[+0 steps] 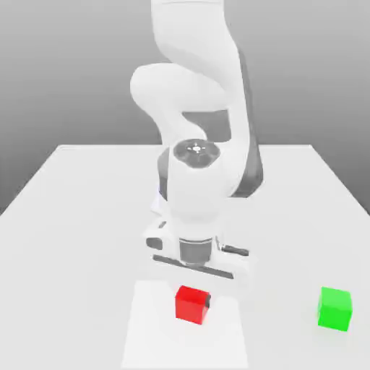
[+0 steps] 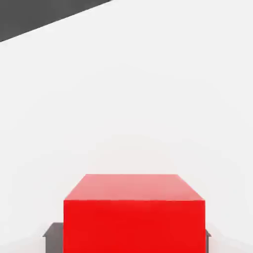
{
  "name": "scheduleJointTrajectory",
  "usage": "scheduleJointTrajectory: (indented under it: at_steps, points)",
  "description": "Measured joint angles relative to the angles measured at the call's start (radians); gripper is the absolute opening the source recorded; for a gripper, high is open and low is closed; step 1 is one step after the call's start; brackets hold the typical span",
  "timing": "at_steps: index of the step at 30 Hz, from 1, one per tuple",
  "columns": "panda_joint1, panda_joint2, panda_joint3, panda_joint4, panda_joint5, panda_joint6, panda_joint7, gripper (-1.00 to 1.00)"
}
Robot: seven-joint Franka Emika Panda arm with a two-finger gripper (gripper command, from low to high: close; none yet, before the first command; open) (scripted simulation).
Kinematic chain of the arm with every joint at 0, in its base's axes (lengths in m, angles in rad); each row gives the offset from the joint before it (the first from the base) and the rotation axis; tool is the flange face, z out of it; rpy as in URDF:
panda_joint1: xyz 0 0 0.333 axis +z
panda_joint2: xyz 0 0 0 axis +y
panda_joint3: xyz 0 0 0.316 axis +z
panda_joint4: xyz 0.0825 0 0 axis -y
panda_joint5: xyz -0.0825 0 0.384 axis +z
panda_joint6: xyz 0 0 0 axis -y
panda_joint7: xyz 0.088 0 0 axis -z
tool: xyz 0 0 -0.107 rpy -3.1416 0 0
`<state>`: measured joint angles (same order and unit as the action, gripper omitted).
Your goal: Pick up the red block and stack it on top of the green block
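The red block (image 1: pixel 193 303) lies near the table's front edge, directly under the white hand. My gripper (image 1: pixel 195 286) reaches down over it. In the hand view the red block (image 2: pixel 134 217) looms large, and a dark fingertip (image 2: pixel 53 232) presses flush against each of its two sides, so the gripper is shut on it. The block is at table level; I cannot tell whether it has left the surface. The green block (image 1: pixel 335 308) rests alone on the table towards the exterior view's right, well apart from the red one.
The white table (image 1: pixel 72 217) spreads wide around both blocks, with its back edge far behind the arm. The arm's bulky white links (image 1: pixel 195 108) rise over the table's middle.
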<state>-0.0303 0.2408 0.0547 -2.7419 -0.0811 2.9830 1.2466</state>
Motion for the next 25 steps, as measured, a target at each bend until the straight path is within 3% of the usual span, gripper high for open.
scheduleJointTrajectory:
  at_steps: [7,16,21,22,25]
  points:
    - [0.005,-0.206,0.050,-0.018,0.068,-0.188,-0.060,-1.00]
    - [0.302,-0.147,0.230,0.212,0.026,-0.365,-0.205,-1.00]
    - [0.351,-0.005,0.214,0.256,-0.070,-0.273,-0.164,-1.00]
    - [0.362,0.027,0.200,0.259,-0.090,-0.245,-0.149,1.00]
    - [0.362,0.027,0.200,0.259,-0.090,-0.245,-0.149,1.00]
